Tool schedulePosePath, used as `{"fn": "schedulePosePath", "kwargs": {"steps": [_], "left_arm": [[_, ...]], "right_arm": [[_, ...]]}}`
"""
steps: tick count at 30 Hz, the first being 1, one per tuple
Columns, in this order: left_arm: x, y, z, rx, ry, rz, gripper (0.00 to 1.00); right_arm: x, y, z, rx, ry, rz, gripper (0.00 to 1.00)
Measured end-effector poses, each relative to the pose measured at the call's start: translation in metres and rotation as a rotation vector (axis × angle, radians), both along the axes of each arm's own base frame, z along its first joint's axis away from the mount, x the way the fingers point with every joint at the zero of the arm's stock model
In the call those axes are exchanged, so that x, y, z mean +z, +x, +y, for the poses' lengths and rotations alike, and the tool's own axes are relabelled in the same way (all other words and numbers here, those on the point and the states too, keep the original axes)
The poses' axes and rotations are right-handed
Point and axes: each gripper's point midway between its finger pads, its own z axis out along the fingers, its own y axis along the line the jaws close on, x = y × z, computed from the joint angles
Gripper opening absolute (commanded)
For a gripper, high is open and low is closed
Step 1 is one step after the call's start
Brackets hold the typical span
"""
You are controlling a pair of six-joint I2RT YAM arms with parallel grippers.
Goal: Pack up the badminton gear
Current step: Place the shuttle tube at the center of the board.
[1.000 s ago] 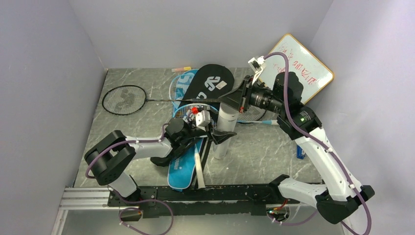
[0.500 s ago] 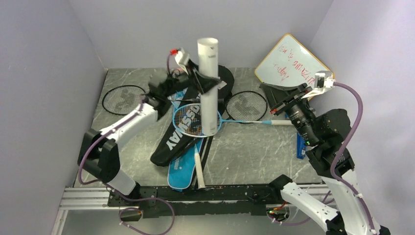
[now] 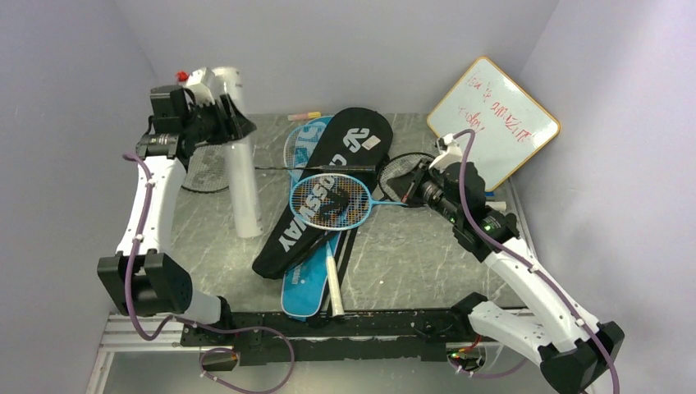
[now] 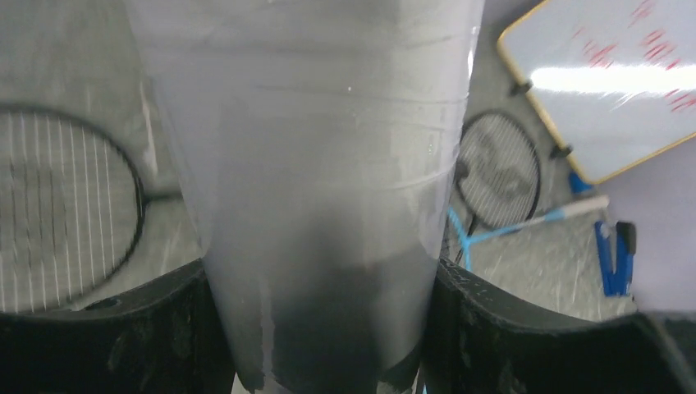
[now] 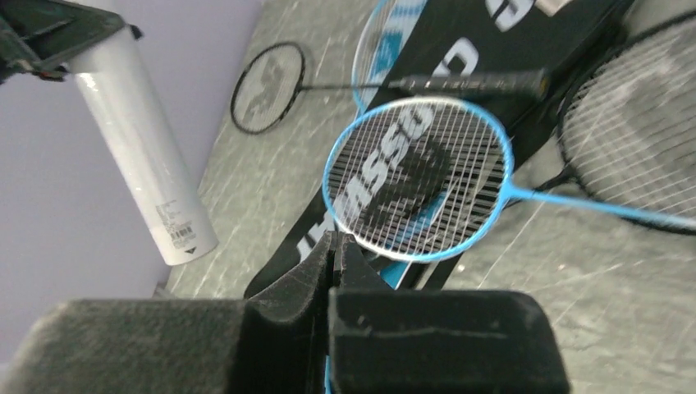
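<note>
My left gripper (image 3: 220, 113) is shut on the long white tube (image 3: 238, 172) near its top and holds it upright at the far left; in the left wrist view the tube (image 4: 320, 148) fills the gap between the fingers (image 4: 98, 328). A light-blue racket (image 3: 330, 201) lies on the black bag (image 3: 349, 139), which overlaps the blue bag (image 3: 305, 283). One black racket (image 3: 197, 171) lies behind the tube, another (image 3: 410, 174) at the right. My right gripper (image 3: 413, 187) is shut and empty above that racket; its jaws (image 5: 335, 246) are pressed together. No shuttlecock shows.
The orange-rimmed whiteboard (image 3: 494, 119) leans in the back right corner. A blue marker (image 4: 614, 258) lies near it. A small pink and yellow item (image 3: 304, 116) lies by the back wall. Grey walls close in left, back and right.
My left arm has carried the white tube from the middle of the table to the far left. My right arm has come down over the right black racket.
</note>
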Motion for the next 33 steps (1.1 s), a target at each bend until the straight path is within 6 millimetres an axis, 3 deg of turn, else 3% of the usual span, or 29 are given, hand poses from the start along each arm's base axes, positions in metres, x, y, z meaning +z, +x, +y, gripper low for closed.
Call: {"fn": "schedulePosePath", "kwargs": {"steps": [6, 13, 20, 23, 29, 30, 31, 33], "left_arm": [[-0.099, -0.026, 0.025, 0.057, 0.085, 0.315, 0.53], [-0.196, -0.043, 0.068, 0.16, 0.266, 0.62, 0.59], [-0.246, -0.05, 0.089, 0.198, 0.372, 0.765, 0.62], [-0.264, -0.061, 0.094, 0.2, 0.405, 0.807, 0.66], [-0.285, -0.068, 0.109, 0.222, 0.497, 0.849, 0.71], [-0.286, -0.068, 0.114, 0.239, 0.518, 0.843, 0.75], [-0.285, -0.067, 0.119, 0.26, 0.538, 0.838, 0.9], [-0.282, -0.066, 0.13, 0.307, 0.581, 0.822, 0.97]], "right_arm": [[-0.032, -0.01, 0.016, 0.072, 0.059, 0.099, 0.0], [-0.032, -0.012, 0.02, 0.094, 0.074, 0.101, 0.0], [-0.033, -0.011, 0.02, 0.093, 0.065, 0.096, 0.0], [-0.033, -0.011, 0.02, 0.094, 0.065, 0.096, 0.0], [-0.034, -0.011, 0.02, 0.093, 0.064, 0.098, 0.0], [-0.035, -0.011, 0.02, 0.093, 0.063, 0.1, 0.0], [-0.036, -0.01, 0.021, 0.094, 0.062, 0.104, 0.0], [-0.038, -0.01, 0.021, 0.094, 0.058, 0.11, 0.0]]}}
